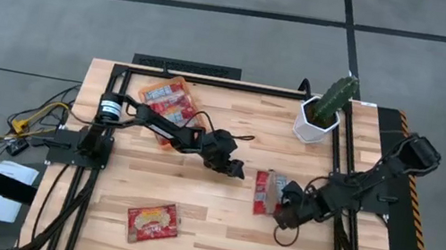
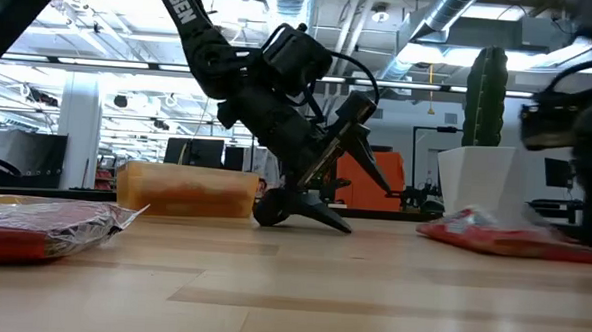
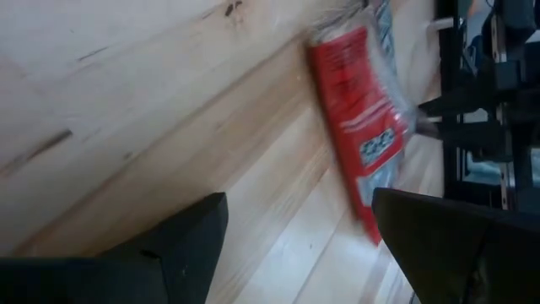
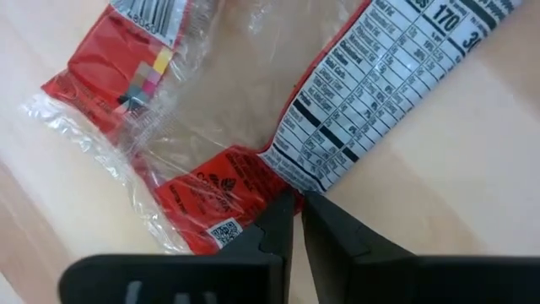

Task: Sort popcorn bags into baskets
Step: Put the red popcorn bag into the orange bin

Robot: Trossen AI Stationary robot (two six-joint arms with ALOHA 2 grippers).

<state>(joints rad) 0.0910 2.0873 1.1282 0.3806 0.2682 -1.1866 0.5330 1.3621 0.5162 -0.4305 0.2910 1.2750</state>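
One popcorn bag (image 1: 266, 192) lies flat right of the table's centre, red with a clear panel and a nutrition label (image 4: 253, 110). My right gripper (image 1: 281, 209) is at its near right edge, fingers shut (image 4: 297, 201). My left gripper (image 1: 234, 169) is open and low over bare wood just left of that bag (image 3: 359, 118), its fingers (image 2: 306, 218) pointing down at the tabletop. The orange basket (image 1: 168, 98) stands at the far left with red bags in it. Another red bag (image 1: 152, 221) lies flat near the left front. My right gripper pinches the bag's edge (image 4: 291, 187) where the red printed end meets the nutrition label, only at the fingertips. The fingers come slanting down from the table's right side. The bag lies on the table, its film creased at the pinch.
A white pot with a green cactus (image 1: 320, 114) stands at the far right, behind the right arm. A black frame rail (image 1: 213, 76) runs around the table. Bare wood lies along the near edge right of the loose bag (image 2: 43, 225). The basket (image 2: 187, 189) shows behind the left arm.
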